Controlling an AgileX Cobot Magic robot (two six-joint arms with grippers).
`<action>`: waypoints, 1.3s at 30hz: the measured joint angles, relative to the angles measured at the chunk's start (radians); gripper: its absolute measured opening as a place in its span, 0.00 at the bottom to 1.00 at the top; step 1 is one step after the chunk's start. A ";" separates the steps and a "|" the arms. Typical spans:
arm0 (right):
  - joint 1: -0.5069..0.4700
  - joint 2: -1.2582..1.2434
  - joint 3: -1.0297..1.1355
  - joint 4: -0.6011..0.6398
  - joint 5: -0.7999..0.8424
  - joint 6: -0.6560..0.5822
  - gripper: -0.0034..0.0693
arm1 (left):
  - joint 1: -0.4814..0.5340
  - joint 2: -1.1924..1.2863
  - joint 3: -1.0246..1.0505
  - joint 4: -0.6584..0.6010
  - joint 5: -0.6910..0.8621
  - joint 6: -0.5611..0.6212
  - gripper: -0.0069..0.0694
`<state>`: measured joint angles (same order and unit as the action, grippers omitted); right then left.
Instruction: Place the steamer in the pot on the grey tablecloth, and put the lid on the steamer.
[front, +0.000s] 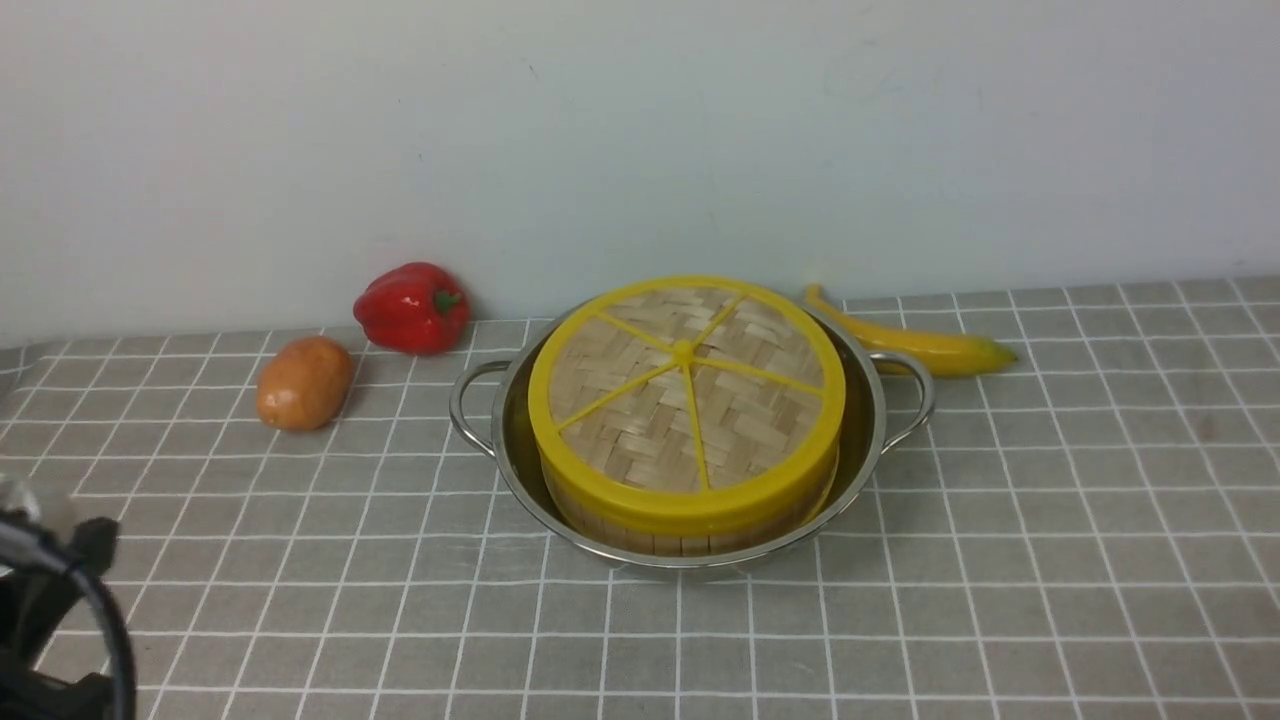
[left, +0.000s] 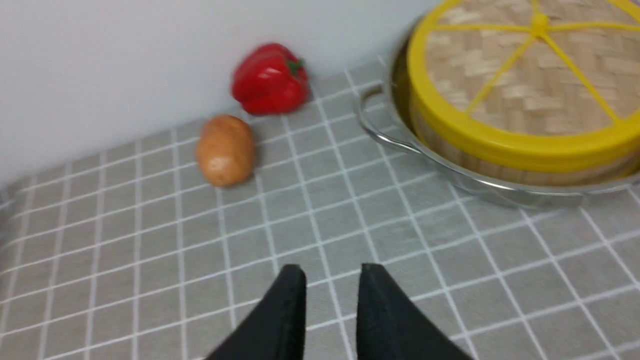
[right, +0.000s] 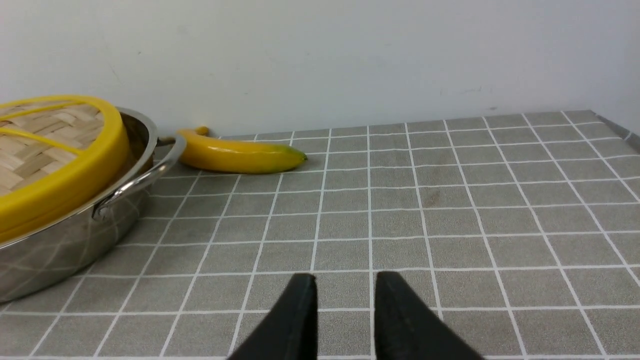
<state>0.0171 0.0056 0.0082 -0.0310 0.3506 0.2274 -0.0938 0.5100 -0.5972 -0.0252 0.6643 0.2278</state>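
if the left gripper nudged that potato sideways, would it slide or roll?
Probably roll: the potato is a smooth rounded oval lying loose on the grey tablecloth, nothing touching it. It would likely wobble off line rather than roll straight, being longer than wide. Its glossy skin looks slippery for narrow fingertips, so a pinch could squirt it out.

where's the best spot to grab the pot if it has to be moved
Probably the two loop handles: the left one and the right one stick out sideways from the pot, clear of the lid. Come at each from its own side, one gripper per handle. The rim slopes and looks too slick to pinch.
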 joint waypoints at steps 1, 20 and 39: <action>0.000 0.000 0.000 0.000 0.000 0.000 0.32 | 0.037 -0.027 0.022 0.001 -0.017 0.001 0.29; 0.000 0.000 0.000 0.000 0.000 0.000 0.38 | 0.277 -0.508 0.539 -0.021 -0.292 -0.062 0.33; 0.000 0.000 0.000 0.003 0.000 0.000 0.38 | 0.217 -0.510 0.605 -0.140 -0.348 -0.111 0.36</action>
<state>0.0171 0.0056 0.0086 -0.0285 0.3506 0.2274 0.1230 -0.0004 0.0074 -0.1656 0.3164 0.1166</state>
